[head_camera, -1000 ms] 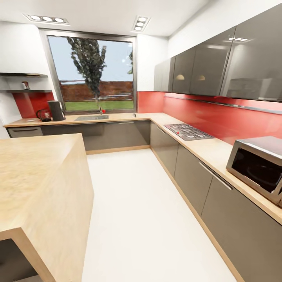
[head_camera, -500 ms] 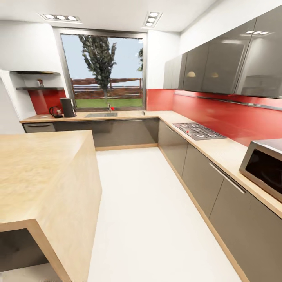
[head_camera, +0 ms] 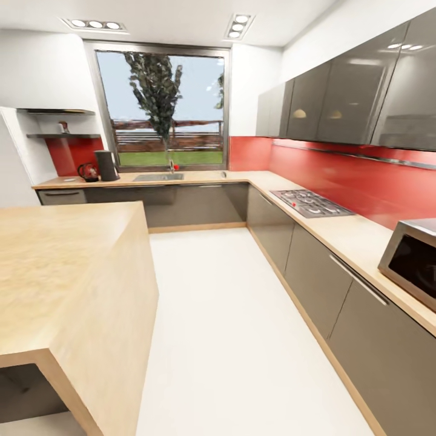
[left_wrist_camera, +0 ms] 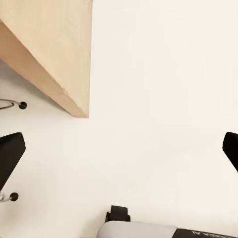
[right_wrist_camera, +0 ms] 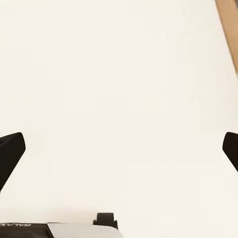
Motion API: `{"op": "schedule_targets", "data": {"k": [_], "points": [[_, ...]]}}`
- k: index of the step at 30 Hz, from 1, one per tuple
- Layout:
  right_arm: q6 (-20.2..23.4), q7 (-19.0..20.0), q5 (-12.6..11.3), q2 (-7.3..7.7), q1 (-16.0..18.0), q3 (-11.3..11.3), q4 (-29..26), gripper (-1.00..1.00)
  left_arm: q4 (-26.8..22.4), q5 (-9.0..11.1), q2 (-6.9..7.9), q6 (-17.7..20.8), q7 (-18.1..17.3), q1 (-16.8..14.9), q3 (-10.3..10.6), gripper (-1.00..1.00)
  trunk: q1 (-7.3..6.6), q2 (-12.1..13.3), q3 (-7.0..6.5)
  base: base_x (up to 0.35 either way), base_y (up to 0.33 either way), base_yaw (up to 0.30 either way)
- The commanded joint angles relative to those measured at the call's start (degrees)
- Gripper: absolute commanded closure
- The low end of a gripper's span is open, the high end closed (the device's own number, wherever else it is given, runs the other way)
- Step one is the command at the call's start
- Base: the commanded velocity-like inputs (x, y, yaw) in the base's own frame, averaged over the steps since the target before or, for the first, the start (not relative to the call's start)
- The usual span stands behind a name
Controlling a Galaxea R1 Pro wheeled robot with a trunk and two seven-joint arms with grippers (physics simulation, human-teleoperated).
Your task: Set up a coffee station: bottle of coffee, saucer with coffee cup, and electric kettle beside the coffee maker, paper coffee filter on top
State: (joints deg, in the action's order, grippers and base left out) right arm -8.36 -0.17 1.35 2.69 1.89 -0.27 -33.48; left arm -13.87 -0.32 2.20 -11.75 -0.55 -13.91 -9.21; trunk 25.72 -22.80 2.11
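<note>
Far off on the back counter, left of the window, stands the dark coffee maker [head_camera: 107, 165] with the red electric kettle [head_camera: 88, 172] beside it. A small pale item [head_camera: 69, 179], too small to identify, lies on the counter left of the kettle. On the wall shelf [head_camera: 63, 135] above sits a small object [head_camera: 63, 127], likely the bottle of coffee. My left gripper [left_wrist_camera: 119, 153] hangs open above the white floor by the island's corner. My right gripper [right_wrist_camera: 119, 153] is open too, over bare floor, nothing between its fingers.
A wooden island [head_camera: 60, 260] fills the near left. The right counter run carries a hob [head_camera: 312, 203] and a microwave [head_camera: 412, 254]. A sink [head_camera: 158, 177] sits under the window. A wide white floor aisle [head_camera: 224, 315] leads to the back counter.
The whole picture has slid to the right and the microwave has drifted toward the edge, so the camera has turned left. The kitchen things themselves have not moved.
</note>
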Motion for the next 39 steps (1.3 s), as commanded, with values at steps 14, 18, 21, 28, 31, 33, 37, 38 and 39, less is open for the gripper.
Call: {"op": "schedule_targets", "data": {"k": [14, 18, 21, 28, 31, 33, 37, 38, 39], "points": [[-0.11, -0.09, 0.14, -0.29, 0.04, 0.06, 0.17, -1.0, 0.07, -0.03, 0.0, -0.29, -0.03, -0.01, -0.16, -1.0, 0.06, -0.12, 0.13, 0.334, 0.0, 0.0], [-0.08, -0.09, 0.1, -0.34, 0.04, -0.04, 0.18, -1.0, 0.07, -0.03, 0.02, -0.29, 0.0, 0.01, -0.22, -1.0, 0.06, -0.12, 0.13, 0.336, 0.0, 0.0], [-0.14, -0.09, 0.05, -0.32, 0.04, -0.11, 0.18, -1.0, 0.07, 0.0, 0.13, -0.31, 0.01, -0.04, -0.24, -1.0, 0.06, -0.12, 0.13, 0.336, 0.0, 0.0], [-0.11, -0.09, -0.03, -0.33, 0.04, -0.12, 0.88, -1.0, 0.07, 0.03, 0.27, -0.31, 0.12, -0.01, -0.23, -1.0, 0.06, -0.12, 0.13, 0.336, 0.0, 0.0], [-0.12, -0.09, -0.03, -0.2, 0.04, -0.15, 1.69, -1.0, 0.07, 0.05, 0.33, -0.36, 0.18, 0.01, -0.27, -1.0, 0.06, -0.12, 0.13, 0.336, 0.0, 0.0], [-0.12, -0.08, -0.02, -0.1, 0.04, -0.16, 1.88, -1.0, 0.07, 0.05, 0.34, -0.37, 0.19, 0.02, -0.27, -1.0, 0.06, -0.12, 0.13, 0.336, 0.0, 0.0], [-0.16, -0.05, 0.02, 0.02, 0.04, -0.16, 2.0, -1.0, 0.1, 0.06, 0.36, -0.38, 0.19, 0.0, -0.28, -1.0, 0.06, -0.12, 0.13, 0.336, 0.0, 0.0], [-0.16, -0.07, 0.04, 0.02, 0.04, -0.16, 2.01, -1.0, 0.12, 0.06, 0.38, -0.38, 0.19, 0.01, -0.28, -1.0, 0.06, -0.12, 0.13, 0.336, 0.0, 0.0], [-0.16, -0.08, 0.04, 0.03, 0.04, -0.16, 2.01, -1.0, 0.13, 0.06, 0.37, -0.38, 0.2, 0.02, -0.28, -1.0, 0.06, -0.12, 0.13, 0.336, 0.0, 0.0]]}}
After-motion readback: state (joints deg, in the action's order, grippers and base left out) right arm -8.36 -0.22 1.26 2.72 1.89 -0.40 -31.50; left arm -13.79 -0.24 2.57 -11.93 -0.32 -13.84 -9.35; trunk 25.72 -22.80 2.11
